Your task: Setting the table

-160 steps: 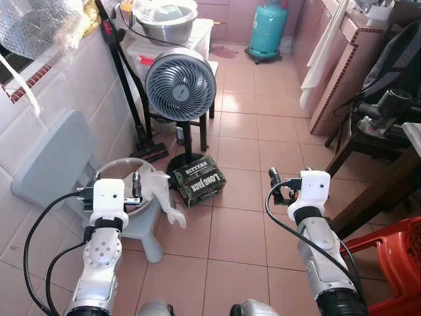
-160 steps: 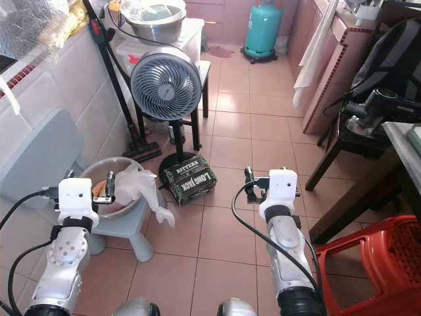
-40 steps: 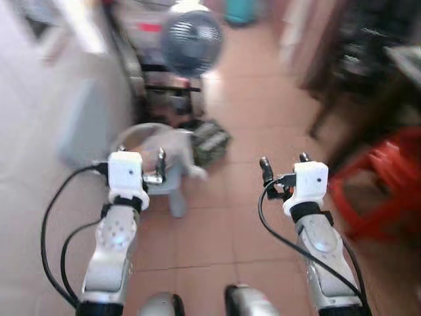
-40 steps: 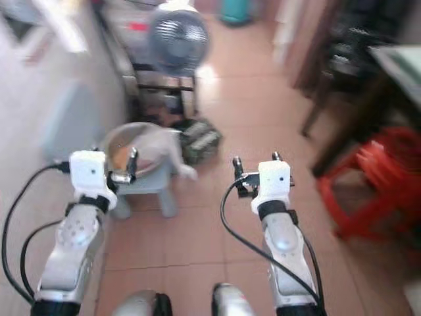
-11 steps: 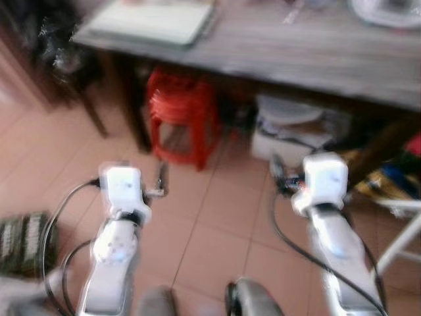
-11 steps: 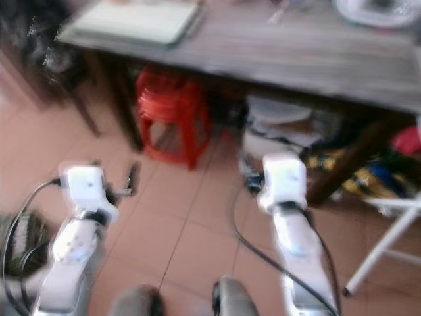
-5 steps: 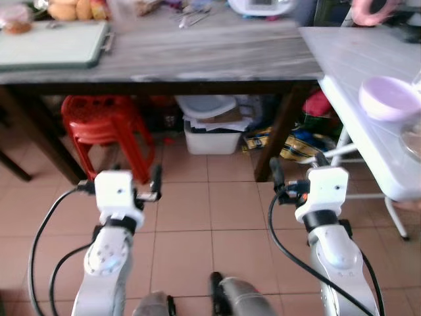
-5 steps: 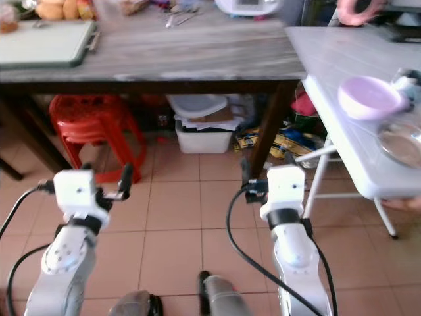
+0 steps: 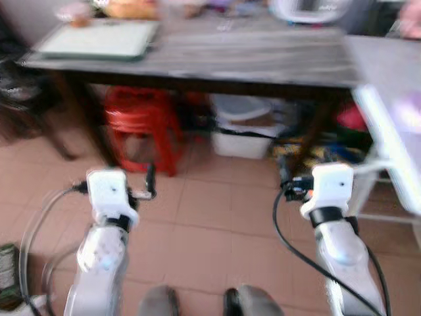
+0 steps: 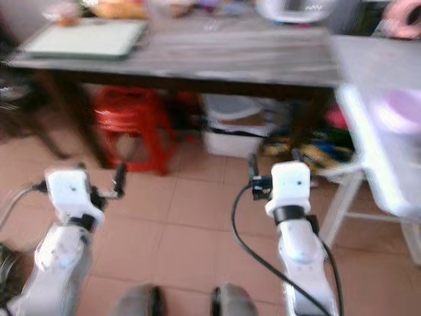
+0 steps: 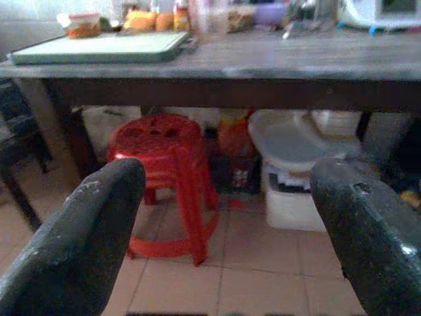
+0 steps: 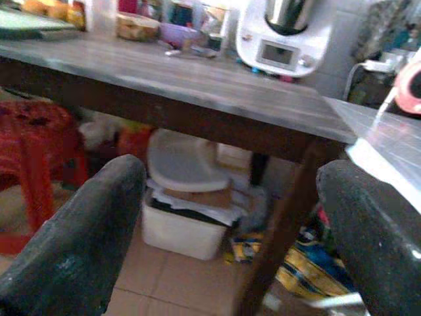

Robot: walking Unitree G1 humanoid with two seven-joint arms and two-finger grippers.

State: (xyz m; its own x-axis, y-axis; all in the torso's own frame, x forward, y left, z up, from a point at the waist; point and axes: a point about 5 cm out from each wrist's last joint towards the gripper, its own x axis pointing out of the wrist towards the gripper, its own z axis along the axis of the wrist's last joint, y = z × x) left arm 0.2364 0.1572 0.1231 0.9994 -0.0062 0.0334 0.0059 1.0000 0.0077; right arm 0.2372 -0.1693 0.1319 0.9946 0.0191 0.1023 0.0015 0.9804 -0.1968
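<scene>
A long dark wooden table [image 9: 263, 56] stands ahead of me. On it lie a green tray [image 9: 99, 38], food items [image 11: 148, 20] and a white kitchen appliance [image 12: 286, 36]. A white folding table [image 10: 368, 85] adjoins it on the right, with a blurred pale purple bowl [image 10: 402, 108] on top. My left gripper [image 9: 141, 181] and right gripper [image 9: 289, 178] are held out at waist height over the tiled floor, short of the table. Both are open and hold nothing; each wrist view shows the black fingers [image 11: 92, 224] [image 12: 85, 224] wide apart.
Under the wooden table stand stacked red plastic stools [image 9: 141, 122] and a white lidded box [image 9: 247, 128], with bags [image 10: 316, 155] near the table leg. A dark chair [image 9: 26, 85] sits at the left. Open tiled floor [image 9: 210, 217] lies between me and the table.
The whole picture has shifted right and blurred, so the camera has swung left. The white table now sits at the right edge. Both arms have moved a little.
</scene>
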